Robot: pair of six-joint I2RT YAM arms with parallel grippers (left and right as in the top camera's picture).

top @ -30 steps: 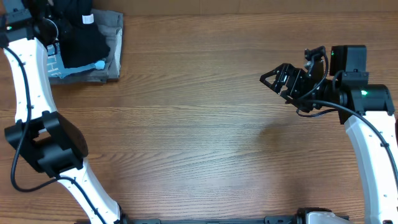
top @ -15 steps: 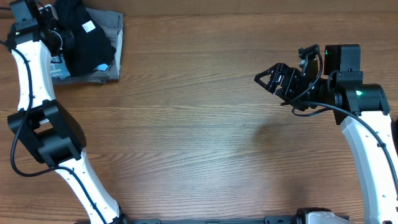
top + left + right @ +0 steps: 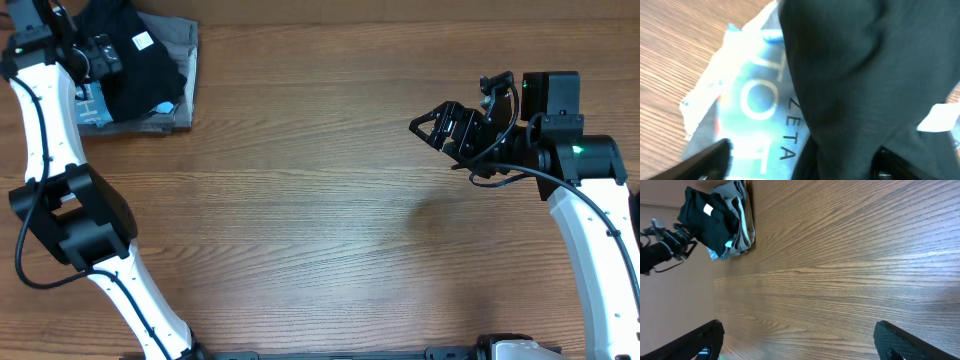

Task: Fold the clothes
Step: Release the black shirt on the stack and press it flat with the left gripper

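The left tool [image 3: 802,150] stood unclenched, gripping nothing, over the clothes [image 3: 135,65], a limp matte-black heap atop a glossy-lettered light blue shirt [image 3: 750,100] and a grey folded garment [image 3: 185,60] at the woodgrain tabletop's [image 3: 330,200] far-left corner; the right tool [image 3: 797,326] hung released, empty; folding cleanly likely meant pinching a hem, not the bunched middle.

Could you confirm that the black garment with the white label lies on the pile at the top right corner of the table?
Not quite: the black garment with the white label lies on the pile at the top left corner of the table, as the overhead view shows.
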